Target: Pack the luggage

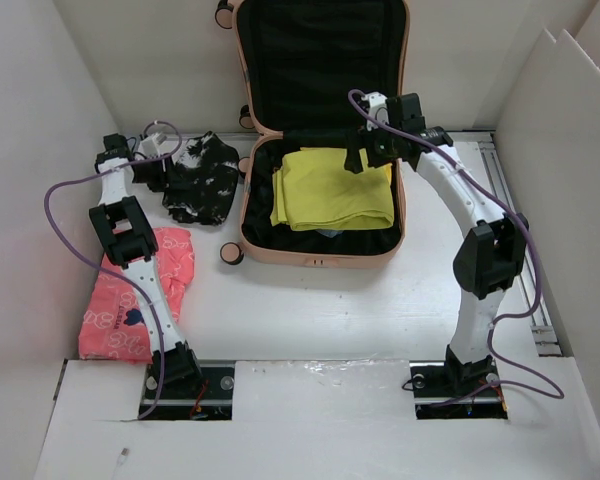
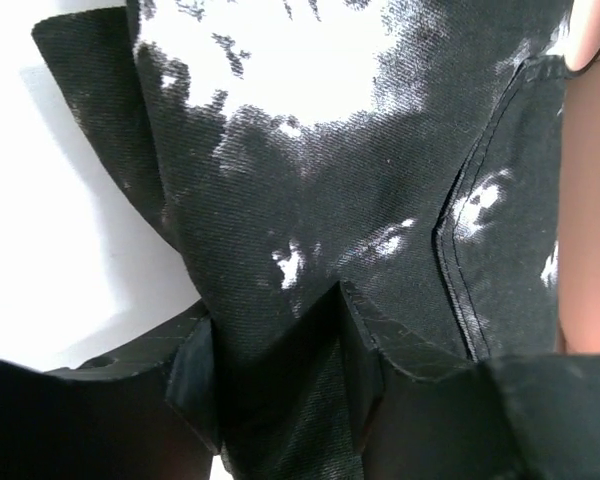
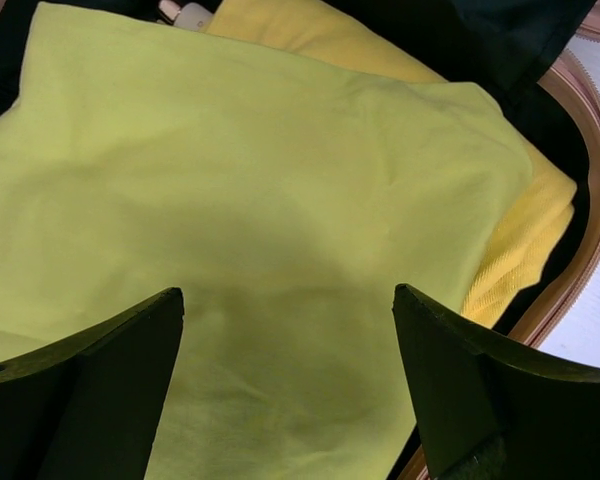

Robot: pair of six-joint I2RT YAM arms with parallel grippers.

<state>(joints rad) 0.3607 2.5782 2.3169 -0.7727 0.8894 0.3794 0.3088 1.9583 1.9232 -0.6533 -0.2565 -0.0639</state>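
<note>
The peach-pink luggage point(image 1: 395, 225) lies open at the table's middle, lid up against the back wall. Folded yellow-green cloth point(image 1: 330, 188) lies inside it on a yellower piece point(image 3: 520, 250). My right gripper point(image 1: 365, 150) hovers over the cloth's far edge, open and empty; in the right wrist view the cloth point(image 3: 250, 200) fills the space between the fingers point(image 3: 450, 380). My left gripper point(image 1: 165, 170) is closing on the near left edge of a black-and-white patterned garment point(image 1: 202, 180) left of the luggage; the fabric point(image 2: 310, 180) lies between the fingers point(image 2: 365, 350).
A pink patterned garment point(image 1: 130, 295) lies at the front left beside the left arm. White walls enclose the table on the left, right and back. A luggage wheel point(image 1: 231, 255) sticks out at its near left corner.
</note>
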